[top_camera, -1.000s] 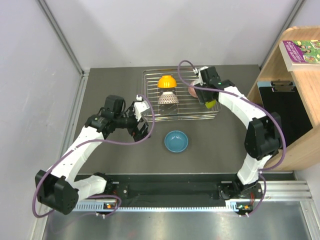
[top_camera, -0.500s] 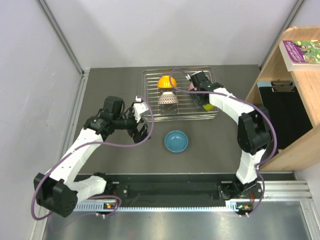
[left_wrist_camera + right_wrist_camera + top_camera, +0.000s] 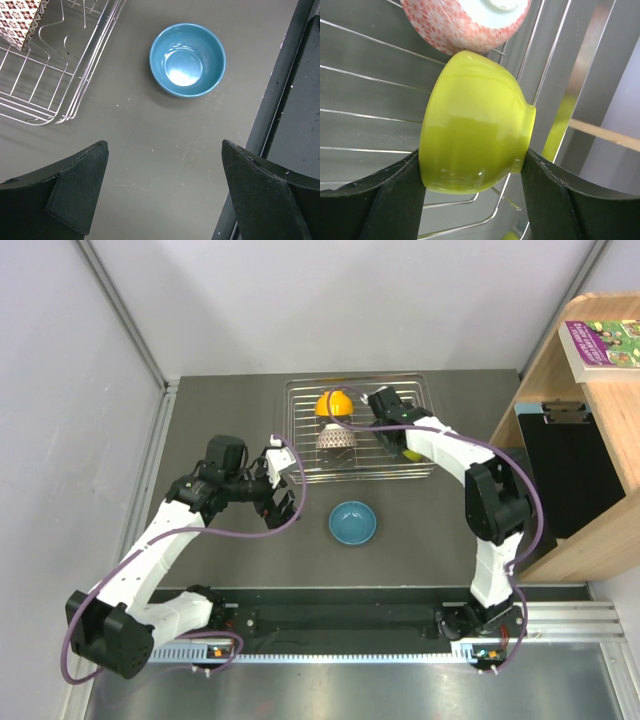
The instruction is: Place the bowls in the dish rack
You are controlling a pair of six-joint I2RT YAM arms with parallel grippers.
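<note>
My right gripper [image 3: 472, 156] is shut on the lime green bowl [image 3: 475, 140], held on its side low over the dish rack [image 3: 365, 120]. The bowl lies next to the pink patterned bowl [image 3: 465, 22]. From above, only a green sliver of the lime bowl [image 3: 412, 454] shows under the right arm, at the right end of the rack [image 3: 300, 430]. The orange bowl [image 3: 333, 402] and the mosaic bowl [image 3: 336, 439] stand in the rack. The blue bowl [image 3: 352, 522] sits upright on the table in front of the rack. My left gripper [image 3: 276, 487] hangs open and empty left of the blue bowl [image 3: 187, 59].
A wooden shelf [image 3: 590, 390] with a book [image 3: 605, 340] and a black panel [image 3: 570, 465] stands at the right. A black rail [image 3: 350, 620] runs along the near edge, also seen as the rail [image 3: 295, 100] beside the blue bowl. Grey walls close the back and left.
The right wrist has turned and sunk lower over the rack, carrying the lime green bowl with it. The left arm has barely shifted and stays open.
</note>
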